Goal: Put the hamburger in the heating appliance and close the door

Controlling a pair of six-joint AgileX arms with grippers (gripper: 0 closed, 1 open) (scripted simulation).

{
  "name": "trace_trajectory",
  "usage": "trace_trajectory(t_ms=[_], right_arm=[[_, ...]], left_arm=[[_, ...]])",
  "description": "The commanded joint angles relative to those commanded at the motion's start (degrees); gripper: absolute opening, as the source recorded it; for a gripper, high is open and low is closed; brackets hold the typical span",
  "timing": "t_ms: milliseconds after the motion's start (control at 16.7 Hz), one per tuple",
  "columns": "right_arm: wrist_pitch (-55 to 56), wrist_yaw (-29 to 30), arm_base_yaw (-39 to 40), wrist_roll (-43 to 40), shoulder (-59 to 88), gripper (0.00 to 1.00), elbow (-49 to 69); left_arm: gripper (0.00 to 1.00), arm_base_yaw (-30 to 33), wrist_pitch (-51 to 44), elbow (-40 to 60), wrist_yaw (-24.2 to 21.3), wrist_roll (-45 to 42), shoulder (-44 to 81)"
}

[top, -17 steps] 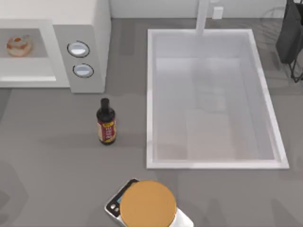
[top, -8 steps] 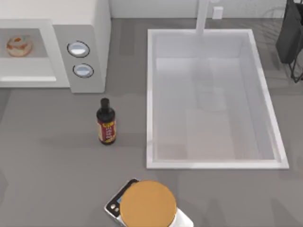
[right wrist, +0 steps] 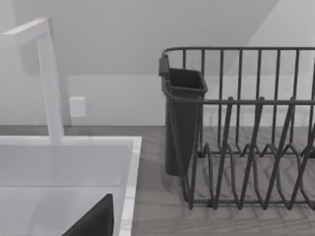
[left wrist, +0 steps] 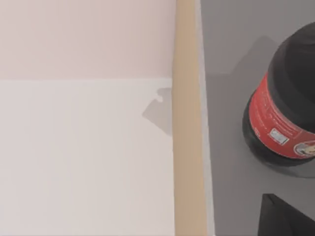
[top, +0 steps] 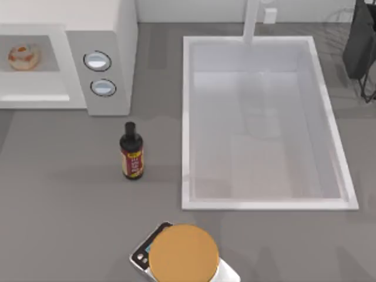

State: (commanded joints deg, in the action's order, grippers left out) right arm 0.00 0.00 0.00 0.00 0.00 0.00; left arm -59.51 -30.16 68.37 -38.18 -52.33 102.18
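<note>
Since the hamburger [top: 24, 56] already lies inside the microwave [top: 106, 35] at the desk's far left corner, only closing the door is left, I judge. Next, one arm must reach the door and push it shut. Whether the jaws are open, I cannot tell.

The top view's left edge cuts off the microwave [top: 106, 35] and its door [top: 32, 94].

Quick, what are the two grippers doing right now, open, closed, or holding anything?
Left gripper: cannot be told; its wrist camera looks at the dark bottle.
Right gripper: cannot be told; its wrist camera faces the dish rack.
</note>
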Motion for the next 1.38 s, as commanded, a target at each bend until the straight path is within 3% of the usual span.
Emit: trace_trajectory(t_ms=[240, 660, 1140, 1380], right_arm=[[0.00, 0.00, 0.00, 0.00, 0.00, 1.00, 0.00], [0.00, 0.00, 0.00, 0.00, 0.00, 1.00, 0.00], [0.00, 0.00, 0.00, 0.00, 0.00, 1.00, 0.00], [0.00, 0.00, 0.00, 0.00, 0.00, 1.00, 0.00]], left_arm=[[0.00, -0.19, 8.73, -6.08, -0.13, -0.13, 2.94], [0.00, 0.25, 9.98, -7.69, 0.11, 0.07, 2.09], [0.00, 8.79, 18.18, -25.30, 4.45, 8.51, -13.25], [0.00, 10.44, 19.54, -28.17, 5.06, 11.35, -14.96]])
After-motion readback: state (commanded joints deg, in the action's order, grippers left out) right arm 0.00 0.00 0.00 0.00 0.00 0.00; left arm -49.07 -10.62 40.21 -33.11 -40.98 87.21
